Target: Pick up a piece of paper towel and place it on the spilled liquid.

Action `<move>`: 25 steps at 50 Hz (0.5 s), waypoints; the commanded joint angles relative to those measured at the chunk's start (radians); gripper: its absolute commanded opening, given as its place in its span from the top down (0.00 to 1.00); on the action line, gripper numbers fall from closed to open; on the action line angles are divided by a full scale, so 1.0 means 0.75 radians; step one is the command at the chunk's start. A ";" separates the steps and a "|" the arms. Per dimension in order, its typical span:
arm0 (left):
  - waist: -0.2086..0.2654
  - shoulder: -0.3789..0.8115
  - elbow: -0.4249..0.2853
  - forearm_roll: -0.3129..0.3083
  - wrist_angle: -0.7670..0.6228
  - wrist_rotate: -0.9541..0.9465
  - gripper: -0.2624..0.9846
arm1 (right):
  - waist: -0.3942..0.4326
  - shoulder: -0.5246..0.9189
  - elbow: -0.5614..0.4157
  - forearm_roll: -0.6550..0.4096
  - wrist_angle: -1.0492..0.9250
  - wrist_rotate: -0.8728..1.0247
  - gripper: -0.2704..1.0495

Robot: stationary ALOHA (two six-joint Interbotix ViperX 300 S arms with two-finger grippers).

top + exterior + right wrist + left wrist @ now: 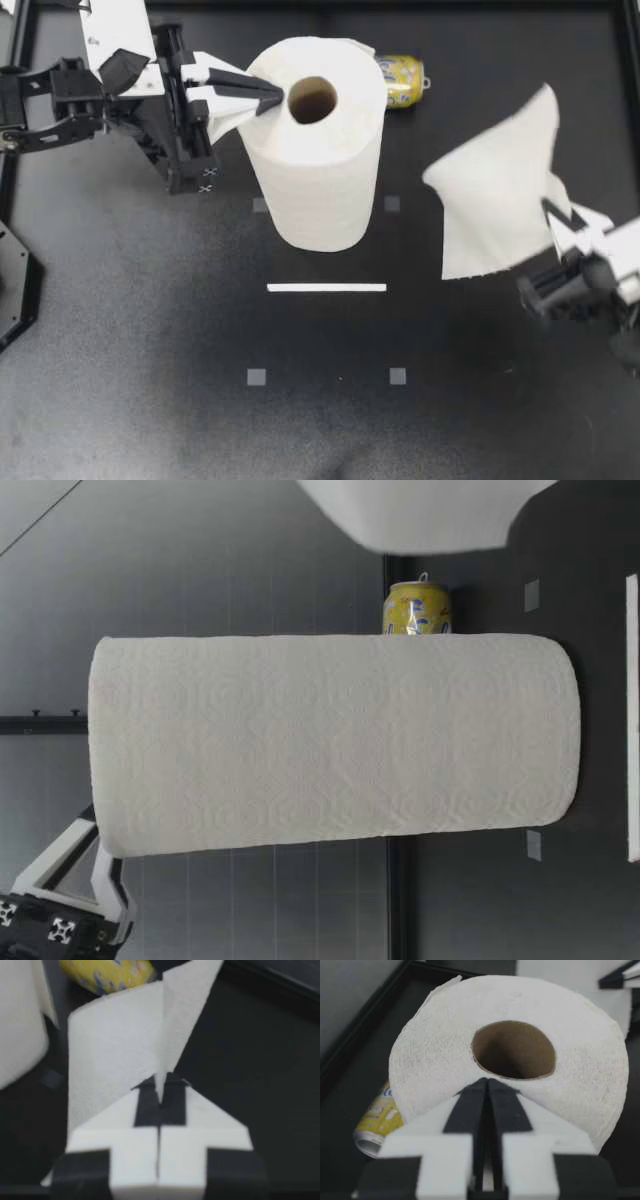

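Right gripper (551, 208) on sheet (495, 200); label (398, 80) unreadable

We see a matte black table (140, 400) filling the frame, a white strip (326, 288) at its centre among four small grey squares (257, 377), and a raised dark rim (480, 6) along the upper edge.
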 commanded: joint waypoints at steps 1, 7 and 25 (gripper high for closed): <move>0.014 0.014 0.045 0.000 0.010 0.000 0.71 | -0.117 -0.106 0.055 -0.076 -0.115 -0.002 0.90; 0.014 -0.016 0.049 0.000 -0.012 0.002 0.71 | -0.264 -0.258 0.168 -0.129 -0.256 -0.014 0.90; 0.012 -0.078 0.082 0.000 -0.149 -0.004 0.71 | -0.877 -0.702 0.364 -0.245 -0.875 -0.305 0.90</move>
